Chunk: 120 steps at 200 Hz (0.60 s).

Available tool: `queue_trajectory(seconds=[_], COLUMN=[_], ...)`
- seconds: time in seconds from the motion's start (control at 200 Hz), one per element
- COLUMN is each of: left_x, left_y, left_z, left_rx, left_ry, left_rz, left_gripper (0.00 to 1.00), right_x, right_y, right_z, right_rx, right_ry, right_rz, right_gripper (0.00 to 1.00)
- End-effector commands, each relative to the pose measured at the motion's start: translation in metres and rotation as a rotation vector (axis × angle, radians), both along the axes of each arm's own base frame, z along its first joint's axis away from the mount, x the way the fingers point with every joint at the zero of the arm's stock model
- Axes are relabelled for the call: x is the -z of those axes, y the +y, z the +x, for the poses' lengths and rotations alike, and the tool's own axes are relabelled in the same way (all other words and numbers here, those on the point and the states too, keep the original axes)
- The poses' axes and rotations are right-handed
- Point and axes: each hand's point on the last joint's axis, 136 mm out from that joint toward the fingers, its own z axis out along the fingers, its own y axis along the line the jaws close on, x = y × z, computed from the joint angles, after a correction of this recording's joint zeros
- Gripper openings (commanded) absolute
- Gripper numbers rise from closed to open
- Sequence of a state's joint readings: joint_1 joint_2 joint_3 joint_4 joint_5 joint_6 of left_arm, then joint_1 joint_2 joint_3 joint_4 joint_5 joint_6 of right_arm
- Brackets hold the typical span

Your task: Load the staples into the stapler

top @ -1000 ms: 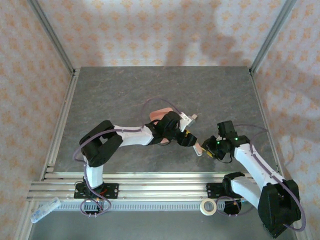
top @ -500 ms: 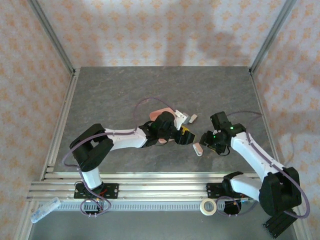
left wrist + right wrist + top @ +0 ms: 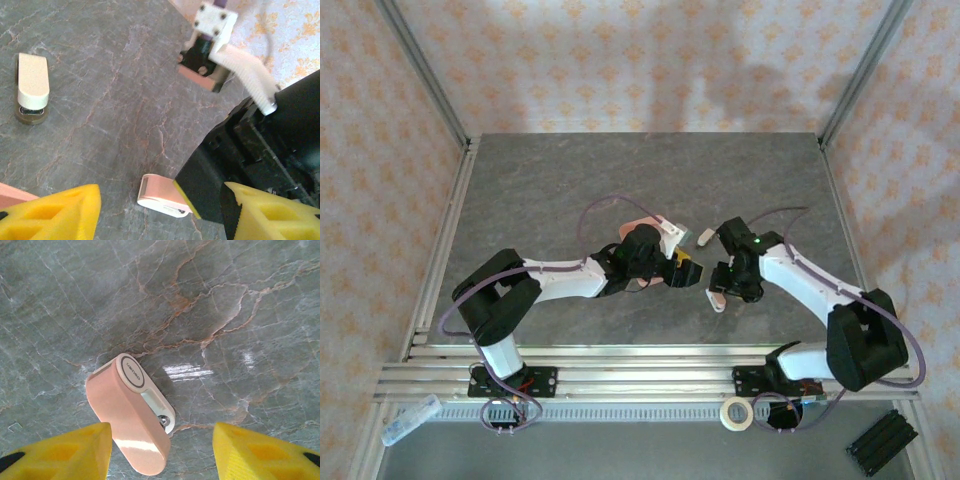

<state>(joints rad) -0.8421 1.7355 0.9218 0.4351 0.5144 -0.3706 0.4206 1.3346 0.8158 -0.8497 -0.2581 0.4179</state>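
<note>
at about 4 o'clock from the table (image 3: pixel 540 180) centre, the stapler (image 3: pixel 131 415) lies between the released, empty jaws of the right gripper (image 3: pixel 160 452), the left gripper (image 3: pixel 688 270) likewise released at its 10 o'clock; probably the pick-up step, so next descend and clench on its body.

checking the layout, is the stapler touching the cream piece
Apart. The left wrist view shows bare table between the stapler and the cream piece.

Black-and-white arms (image 3: pixel 560 280), lilac cables (image 3: pixel 605 203); left pincer (image 3: pixel 160 215) and right pincer (image 3: pixel 160 450) yellow-tipped.
</note>
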Motion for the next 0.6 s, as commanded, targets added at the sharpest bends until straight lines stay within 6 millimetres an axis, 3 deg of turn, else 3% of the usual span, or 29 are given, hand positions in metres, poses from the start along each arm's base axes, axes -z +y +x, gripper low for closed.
queue_trajectory(seconds=[0.0,0.215,0.445,0.596], left_x=[-0.012,-0.008,-0.01,-0.013], left_y=[0.001,0.003,0.006,0.007], left_z=[0.008,0.007,0.008,0.01], left_rx=[-0.032,-0.034,-0.046,-0.057], left_ry=[-0.03,-0.022,-0.029,-0.036], left_rz=[-0.043,-0.041,-0.051,-0.058], left_gripper=[0.65,0.65,0.65,0.65], right_x=[0.001,0.001,-0.013,-0.006], right_y=[0.0,0.008,0.008,0.015], right_z=[0.0,-0.002,0.004,0.0], right_rx=[-0.037,-0.065,-0.096,-0.148], right_ry=[0.023,0.033,-0.025,0.002], right_rz=[-0.025,-0.017,-0.033,-0.044], right_gripper=[0.54,0.54,0.55,0.56])
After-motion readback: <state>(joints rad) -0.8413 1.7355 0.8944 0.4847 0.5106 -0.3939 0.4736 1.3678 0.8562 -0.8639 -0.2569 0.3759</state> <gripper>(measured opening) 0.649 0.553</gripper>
